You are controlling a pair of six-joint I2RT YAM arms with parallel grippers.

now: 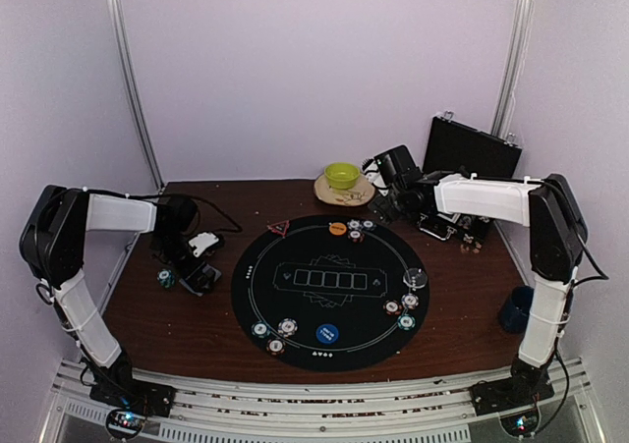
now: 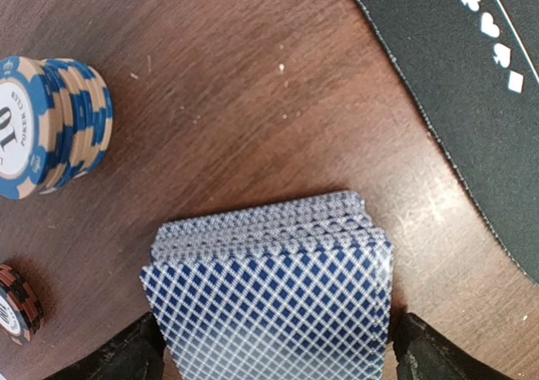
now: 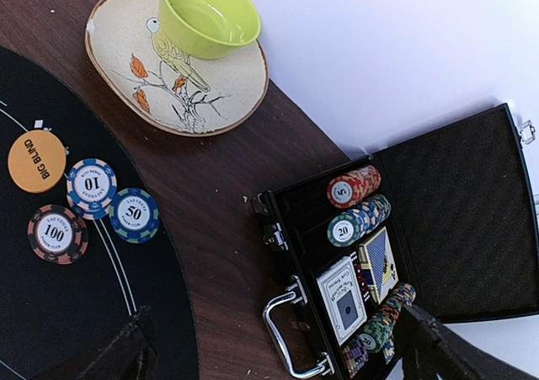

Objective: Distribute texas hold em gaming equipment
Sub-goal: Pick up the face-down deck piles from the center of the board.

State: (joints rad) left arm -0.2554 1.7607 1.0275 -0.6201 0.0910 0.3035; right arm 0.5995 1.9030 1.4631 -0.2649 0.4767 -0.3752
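The left claw (image 2: 274,359) stood spread wide, low over the left side of the surface (image 2: 253,85). The deck of cards (image 2: 269,287) lay between its fingers (image 2: 126,355), with one finger just beside each side edge. Whether they touched the deck could not be told. The cards rested on the wood, slid slightly out of square. A red-and-black chip (image 2: 17,306) sat to the deck's left, a blue-striped chip stack (image 2: 50,127) lay beyond it, and the black mat (image 2: 472,85) lay to the right.

The right claw (image 3: 278,346) hung wide apart at the far right, holding nothing. It was above the wood between the mat's edge and the open black case (image 3: 472,220). An orange disc (image 3: 36,161) and three chips (image 3: 91,186) lay on the mat to its left, well apart from it. Farthest stood the green bowl (image 3: 209,13) on its plate (image 3: 168,93).
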